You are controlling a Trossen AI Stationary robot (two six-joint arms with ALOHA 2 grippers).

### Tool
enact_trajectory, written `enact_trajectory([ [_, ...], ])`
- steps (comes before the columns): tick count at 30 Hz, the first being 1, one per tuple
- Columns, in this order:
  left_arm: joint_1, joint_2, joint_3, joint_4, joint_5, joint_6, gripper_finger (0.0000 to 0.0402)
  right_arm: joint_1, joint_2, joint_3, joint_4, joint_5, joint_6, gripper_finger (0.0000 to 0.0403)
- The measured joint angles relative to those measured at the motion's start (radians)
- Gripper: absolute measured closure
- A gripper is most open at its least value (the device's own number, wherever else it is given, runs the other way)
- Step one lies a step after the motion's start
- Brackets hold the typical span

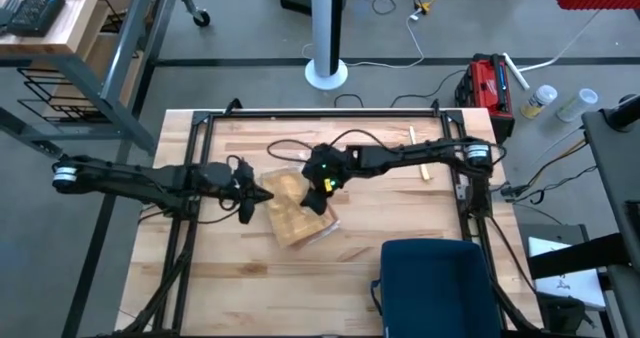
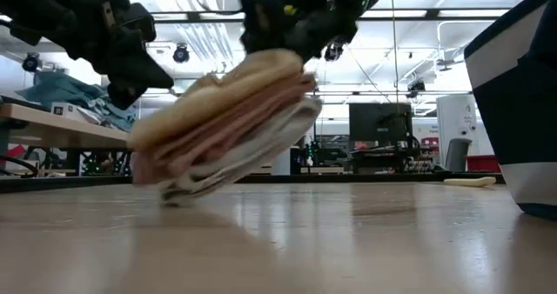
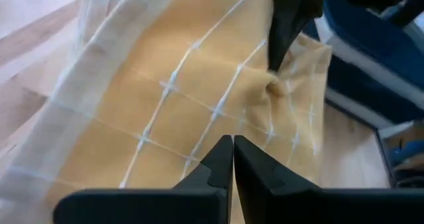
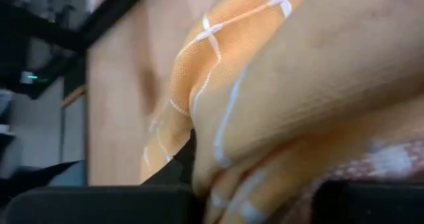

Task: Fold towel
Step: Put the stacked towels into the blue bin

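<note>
A pale wooden counter (image 1: 230,268) with a black frame along its edges stands on a grey floor. Near its middle lies the towel (image 1: 296,216), an orange-yellow cloth with thin white check lines, already doubled into several layers; the low view shows one side of the stack lifted off the wood while the other side rests on it.

The right hand (image 1: 320,200) reaches in from the right and is clamped on the towel's raised edge, cloth bunched between its fingers in the right wrist view. The left hand (image 3: 233,159) hovers at the towel's left side, its fingers pressed together with no cloth between them.

A dark blue bin (image 1: 432,286) sits at the counter's near right corner, and a small light stick (image 1: 424,172) lies on the wood near the right arm's base.

Beyond the counter, a white post on a round base (image 1: 326,72) rises from the floor, with loose cables around it. A red and black case (image 1: 488,88) stands by the far right corner, next to two pale bottles (image 1: 560,102). A wooden bench with wire shelving (image 1: 50,38) fills the upper left. The low view looks across to desks, a dark monitor (image 2: 379,127) and bright ceiling lights
</note>
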Motion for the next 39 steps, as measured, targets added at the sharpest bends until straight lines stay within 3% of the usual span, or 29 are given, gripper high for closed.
enact_trajectory([
  [6, -0.004, -0.066, 0.0, -0.039, -0.07, -0.031, 0.0401, -0.017, -0.116, 0.0, -0.09, -0.031, -0.007, 0.0337],
  [18, -0.003, -0.083, 0.0, -0.056, -0.155, -0.031, 0.0401, -0.022, -0.364, 0.001, -0.213, -0.036, 0.058, 0.0337],
  [28, -0.003, -0.054, 0.0, -0.078, -0.208, -0.028, 0.0394, -0.017, -0.564, 0.001, -0.483, -0.32, -0.054, 0.0337],
  [36, -0.003, -0.022, 0.0, -0.074, -0.274, -0.021, 0.0398, 0.059, -0.728, 0.001, -0.526, -0.302, 0.017, 0.0337],
  [39, -0.003, -0.021, 0.0, -0.051, -0.289, -0.023, 0.0393, 0.112, -0.777, 0.001, -0.563, -0.246, 0.048, 0.0337],
])
